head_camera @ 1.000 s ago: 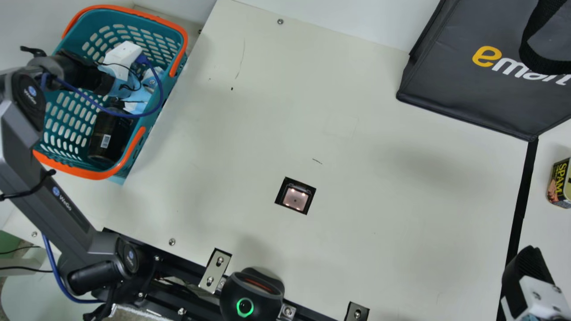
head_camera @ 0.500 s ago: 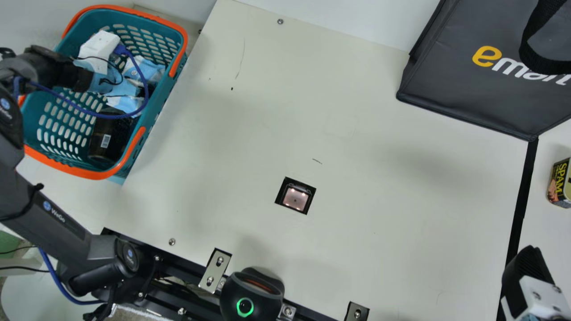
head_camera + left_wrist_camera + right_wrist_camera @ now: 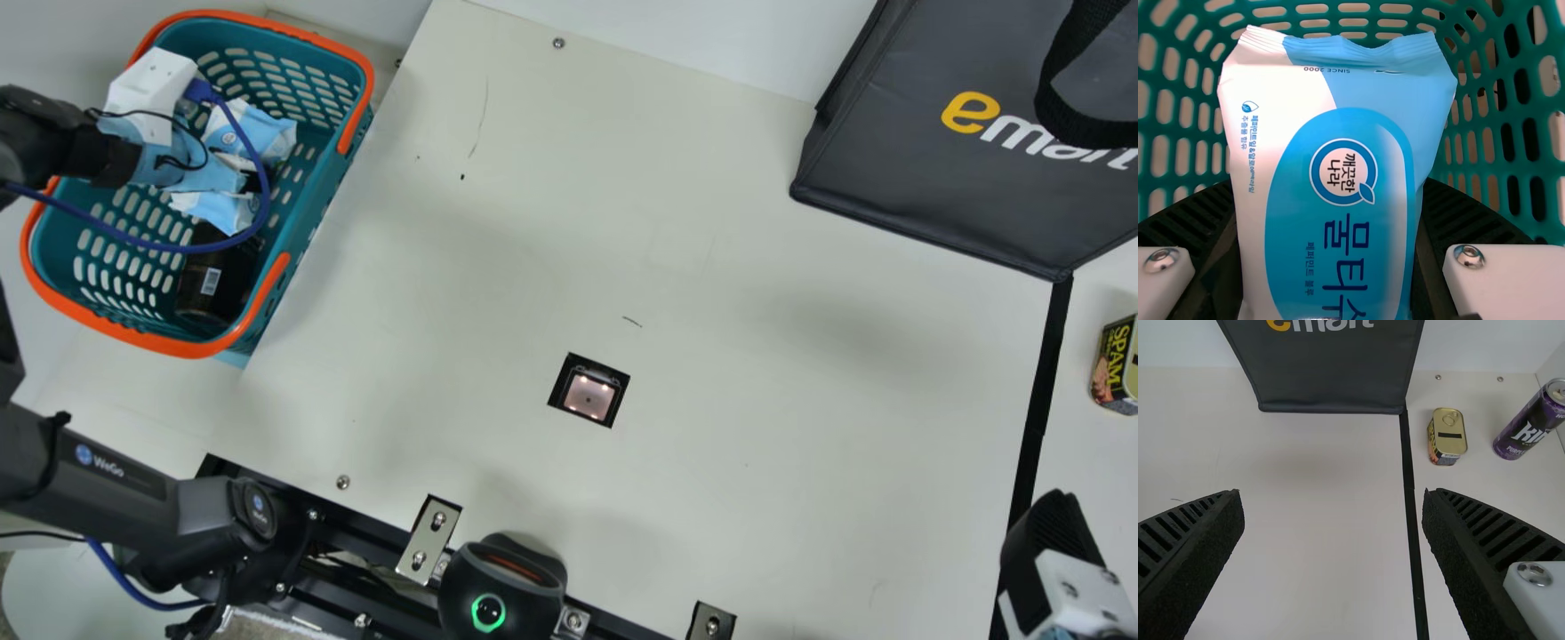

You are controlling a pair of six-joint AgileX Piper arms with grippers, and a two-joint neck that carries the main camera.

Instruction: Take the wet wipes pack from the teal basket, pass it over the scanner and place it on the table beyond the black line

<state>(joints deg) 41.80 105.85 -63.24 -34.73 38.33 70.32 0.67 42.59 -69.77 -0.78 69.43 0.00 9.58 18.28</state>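
In the main view my left gripper (image 3: 151,87) is over the left side of the teal basket (image 3: 302,222), its fingertips hidden. The wet wipes pack (image 3: 258,133), blue and white, shows beside it. From the left wrist, the pack (image 3: 1338,193) stands between the ribbed fingers of my left gripper (image 3: 1325,190), pressed on both sides, with basket wall behind. My right gripper (image 3: 1053,533) is at the lower right, near the black line (image 3: 1036,409); in its wrist view the right gripper (image 3: 1332,495) is open above bare table. The scanner (image 3: 589,397) is set into the tabletop.
A dark container (image 3: 209,280) lies in the basket. The grey bag (image 3: 960,178) stands at the back right. Beyond the line are a Spam can (image 3: 1447,437) and a purple can (image 3: 1531,423). A black device with a green ring (image 3: 502,591) sits at the front edge.
My left gripper has moved left within the main view, over the basket, and the wet wipes pack has shifted left with it. The right arm has kept still.
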